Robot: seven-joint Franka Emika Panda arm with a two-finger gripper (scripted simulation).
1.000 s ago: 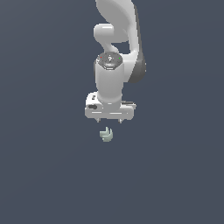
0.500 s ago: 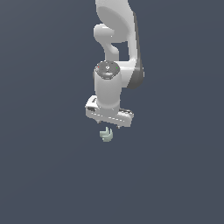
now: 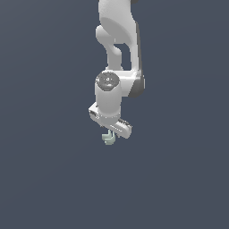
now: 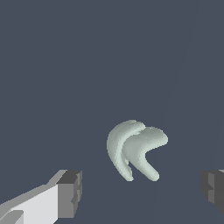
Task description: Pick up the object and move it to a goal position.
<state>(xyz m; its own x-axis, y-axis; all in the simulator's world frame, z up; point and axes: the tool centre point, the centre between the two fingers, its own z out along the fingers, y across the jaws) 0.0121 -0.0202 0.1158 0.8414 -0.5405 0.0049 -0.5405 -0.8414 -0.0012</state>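
Panda arm hangs down from the top of the exterior view, wrist pointing down, white gripper low over a plain dark slate floor. The hand body is turned, so in that view it runs diagonally, its lower end toward the exterior view's right. The object, a tiny pale grey-green lump with curved lobes, sits directly under the hand, poking out just below it, slightly to the exterior view's left of the hand's lower corner. Much smaller than the gripper. In the wrist view the object shows as two nested crescent lobes, lying between the two dark grey finger pads, well clear of both; gripper midpoint lands just past the lobe tips. Jaws are spread wide, nothing pinched, no pad touching the object. One finger shows its white body plus dark pad, the other only a sliver of pad at the frame edge. Cannot tell from either view whether the fingertips have reached the floor or how high they hang above the object. Object appears to rest on the floor, not lifted.
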